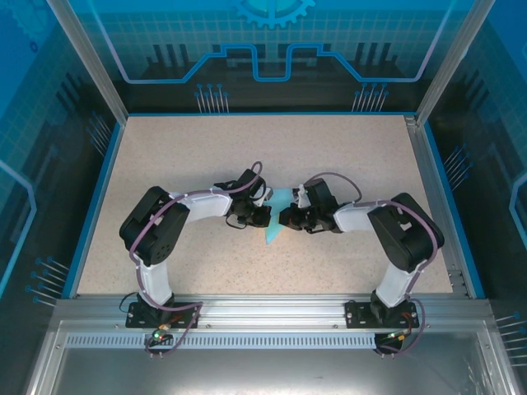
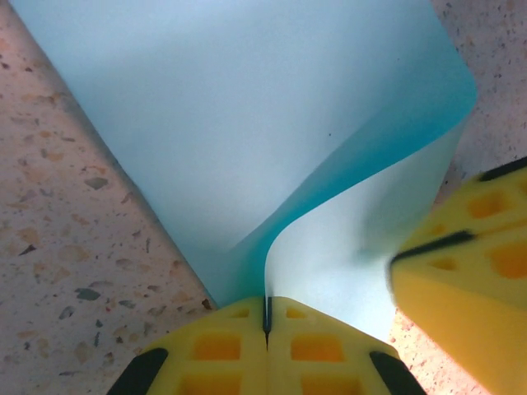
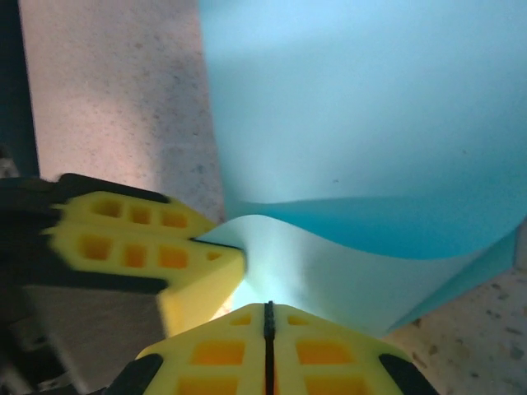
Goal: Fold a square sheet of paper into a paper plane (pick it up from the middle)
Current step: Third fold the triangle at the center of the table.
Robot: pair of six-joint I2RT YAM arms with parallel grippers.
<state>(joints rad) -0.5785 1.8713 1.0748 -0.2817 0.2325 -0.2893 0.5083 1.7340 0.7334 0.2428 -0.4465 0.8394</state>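
Where the sheet of paper lies: you have it at the middle of the bench, between the two grippers, with one point of it reaching toward the arm bases.
Left gripper: your left gripper comes at the sheet from its left side. On its wrist camera the yellow fingers are pressed together, and the sheet's curled edge runs down into the seam between them, so it is clenched on the paper.
Right gripper: your right gripper meets the sheet from the opposite side. On its own camera the fingers are closed tight and the pale flap passes behind their tips, not pinched between them.
Gripper spacing: you have the two sets of fingertips just beside each other, with a left finger touching the flap close to the right gripper's tips.
Sheet shape: most of it lies flat on the bench. The part nearest the grippers bends up off the surface in a smooth curve and shows a paler underside.
Bench: speckled beige with a blue border.
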